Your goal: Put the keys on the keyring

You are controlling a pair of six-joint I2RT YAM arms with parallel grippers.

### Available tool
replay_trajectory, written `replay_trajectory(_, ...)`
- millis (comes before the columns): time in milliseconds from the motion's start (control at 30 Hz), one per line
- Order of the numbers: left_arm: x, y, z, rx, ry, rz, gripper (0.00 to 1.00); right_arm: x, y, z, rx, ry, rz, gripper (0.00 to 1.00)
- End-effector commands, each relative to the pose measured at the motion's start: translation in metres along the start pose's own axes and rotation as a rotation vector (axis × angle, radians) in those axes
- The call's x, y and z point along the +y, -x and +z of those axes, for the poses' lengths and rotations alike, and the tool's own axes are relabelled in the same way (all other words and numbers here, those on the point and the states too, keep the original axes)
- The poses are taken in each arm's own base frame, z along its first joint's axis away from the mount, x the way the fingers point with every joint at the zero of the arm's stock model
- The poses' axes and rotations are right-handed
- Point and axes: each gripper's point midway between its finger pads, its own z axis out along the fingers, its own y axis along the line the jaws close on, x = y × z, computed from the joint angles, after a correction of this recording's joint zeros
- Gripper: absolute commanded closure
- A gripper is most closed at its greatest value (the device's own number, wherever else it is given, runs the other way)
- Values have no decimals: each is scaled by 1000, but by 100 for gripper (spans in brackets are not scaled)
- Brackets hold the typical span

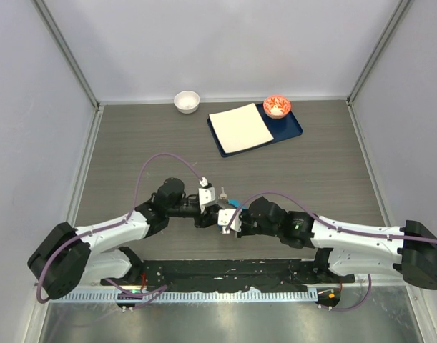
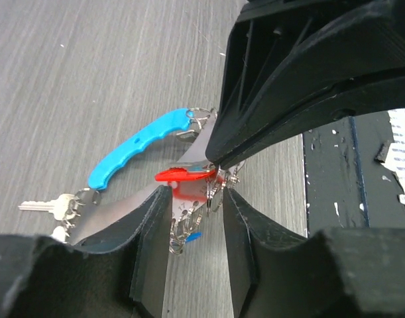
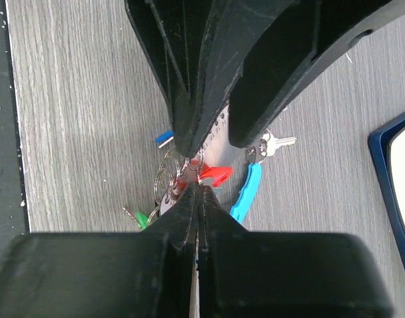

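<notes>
Both grippers meet over the near middle of the table. My left gripper (image 1: 209,206) (image 2: 195,199) has its jaws a finger's width apart around the keyring's grey metal (image 2: 186,215), which they don't grip yet. The keyring's light blue crescent (image 2: 139,146) (image 3: 245,192) sticks out to one side, with a plain silver key (image 2: 46,205) (image 3: 276,142) at its end. My right gripper (image 1: 227,216) (image 3: 199,189) is shut tight on the small ring of the red-headed key (image 3: 215,175) (image 2: 179,175), right at the left fingertips. A green key head (image 3: 141,218) and a blue one (image 3: 164,138) hang below.
At the back stand a white bowl (image 1: 187,101) and a dark blue tray (image 1: 293,130) holding a white square plate (image 1: 239,127) and a red bowl (image 1: 277,106). The tray's corner shows in the right wrist view (image 3: 388,149). A black base strip (image 1: 225,275) runs along the near edge.
</notes>
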Motion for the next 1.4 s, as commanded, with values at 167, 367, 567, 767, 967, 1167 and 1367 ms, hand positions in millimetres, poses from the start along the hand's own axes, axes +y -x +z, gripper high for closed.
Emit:
replay_trajectory(167,-7,1,5,29,-84,4,69,-18,30,-2,-79,-51,-12,99)
replay_trajectory(367,-6,7,7,-4,-77,-7,72,-18,30,-1,-81,-50,-10,99)
replay_trajectory(567,-5,10,9,-20,-82,-13,75,-18,30,-1,-83,-51,-7,99)
replay_trajectory(767,-6,7,11,-16,-87,-29,84,-13,34,-2,-103,-25,-6,99)
replay_trajectory(967,-6,10,7,-27,-68,-30,100,-15,33,-4,-101,-37,-5,99)
replay_trajectory(1167,6,24,-7,-101,71,-23,100,-13,30,-5,-98,-31,-1,99)
replay_trajectory(1367,10,38,-20,-188,156,-25,100,-6,24,-2,-81,-8,8,99)
